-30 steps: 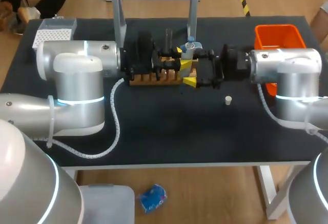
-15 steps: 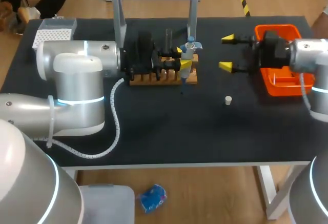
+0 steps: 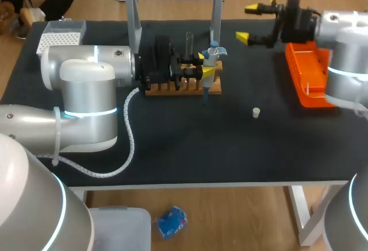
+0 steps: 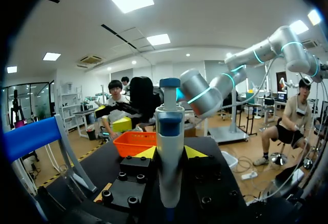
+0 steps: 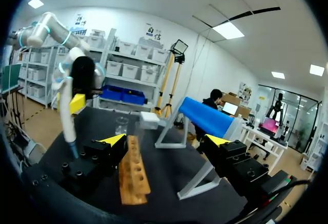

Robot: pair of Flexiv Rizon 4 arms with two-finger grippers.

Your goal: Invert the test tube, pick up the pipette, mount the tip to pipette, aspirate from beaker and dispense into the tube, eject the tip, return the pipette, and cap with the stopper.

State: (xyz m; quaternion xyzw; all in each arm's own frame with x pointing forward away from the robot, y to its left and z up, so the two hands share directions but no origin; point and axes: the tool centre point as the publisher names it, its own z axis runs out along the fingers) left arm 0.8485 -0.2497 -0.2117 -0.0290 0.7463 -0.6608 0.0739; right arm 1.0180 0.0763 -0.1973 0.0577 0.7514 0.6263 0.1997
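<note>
Left claw [image 3: 206, 64] is clamping the pipette [image 4: 169, 126] upright at the wooden rack's [image 3: 183, 87] end, tip seemingly mounted. Right claw [image 3: 248, 22] is hanging wide open, empty, beside the orange bin [image 3: 307, 84]. It's travelling mostly level.

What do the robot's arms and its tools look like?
The left arm and right arm are fat, round, silver-grey tubes with glowing pale-blue rings at the joints. A white spiral cable loops along the left one. The left tool and right tool are black and blocky, each with two bright yellow pointed tips.
</note>
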